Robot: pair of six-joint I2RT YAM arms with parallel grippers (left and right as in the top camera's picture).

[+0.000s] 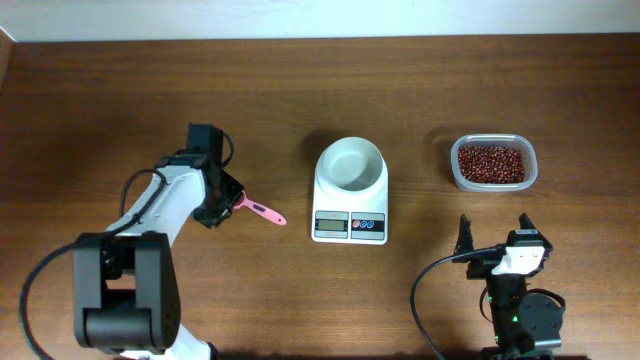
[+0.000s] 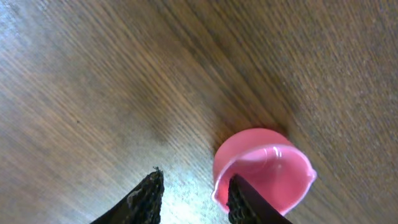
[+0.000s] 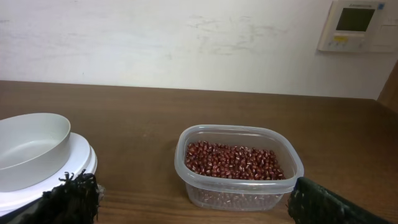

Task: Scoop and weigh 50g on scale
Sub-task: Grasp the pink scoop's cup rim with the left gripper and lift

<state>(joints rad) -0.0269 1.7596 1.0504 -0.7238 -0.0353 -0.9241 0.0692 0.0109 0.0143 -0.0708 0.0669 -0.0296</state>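
Brown wood-grain table (image 1: pixel 120 90) fills the overhead view, with a pale wall (image 3: pixel 186 37) behind it in the right wrist view. At centre frame sits the small white digital scale (image 1: pixel 350 205), carrying a round white bowl (image 1: pixel 350 163), its grey display and blue and red buttons toward the bottom edge. Well apart to its right stands a clear rectangular plastic tub of red beans (image 1: pixel 493 163). Left of the scale lies a pink plastic scoop (image 1: pixel 262 211), its cup end at the left gripper (image 1: pixel 222 205). That gripper's jaws stand partly apart with the cup's rim between them, and one finger is inside the cup. At lower right, the right gripper (image 1: pixel 494 232) is spread wide.
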